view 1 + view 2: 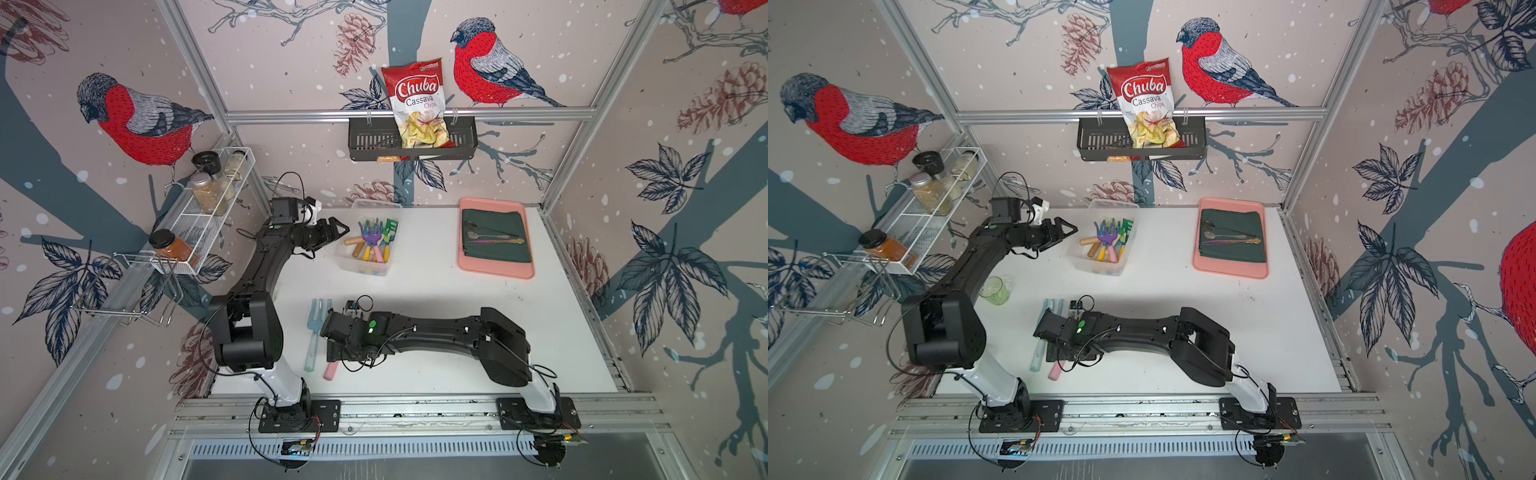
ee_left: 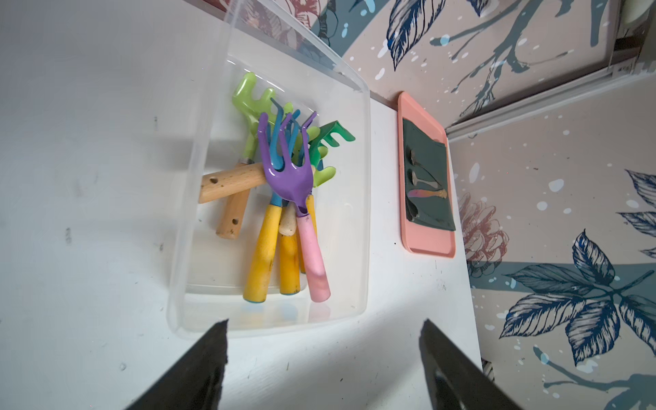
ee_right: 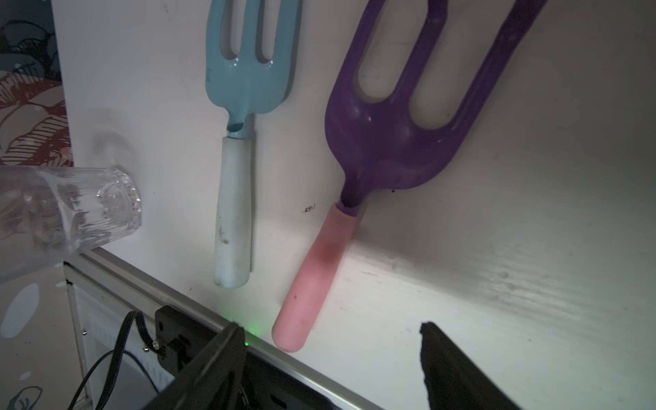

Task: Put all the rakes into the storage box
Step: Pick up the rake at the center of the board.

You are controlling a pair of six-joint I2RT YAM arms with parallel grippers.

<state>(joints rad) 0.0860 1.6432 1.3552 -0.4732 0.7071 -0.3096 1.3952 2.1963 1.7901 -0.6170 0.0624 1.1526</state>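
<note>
Starting at the front edge: logging an aluminium rail (image 1: 415, 409) bordering the white table (image 1: 436, 291), well nearer than the storage box (image 1: 360, 267), with both arm bases bolted to it.

Noting the right gripper (image 3: 330, 327) hanging over the table well short of the storage box, with jaws spread wide and grasping nothing. Seeing the pink handle end of a purple rake (image 3: 358, 170) just ahead of the fingertips, apart from them.

Recording that purple rake as lying flat on the table, outside the storage box, tines on the storage-box side. Finding a pale blue rake (image 3: 234, 170) lying flat just beside it, not touching, likewise outside. Spotting a clear ribbed glass (image 3: 71, 209) on the table, on the left-arm side of both.

Noting the left gripper (image 2: 323, 321) poised just beside the storage box on its left-arm side, with jaws released and empty.

Logging the storage box as sitting on the table near the back wall and holding a loose pile of tools: a boxed purple rake (image 2: 289, 177) on top, with yellow and wooden handles under it.

Marking a pink tray (image 1: 494, 270) on the right-arm side of the storage box, apart from it, carrying a dark green cloth (image 1: 498, 249) with spoons (image 1: 490, 239) on it.

Seeing, beyond and above the storage box, a black slotted basket (image 1: 365, 141) hanging on a wall rail and holding a chips bag (image 1: 417, 104). Seeing, off its left-arm side, a white wire shelf (image 1: 208, 224) with jars (image 1: 208, 193). Observing bird-and-pinecone wallpaper (image 1: 141, 120) covering every wall.
</note>
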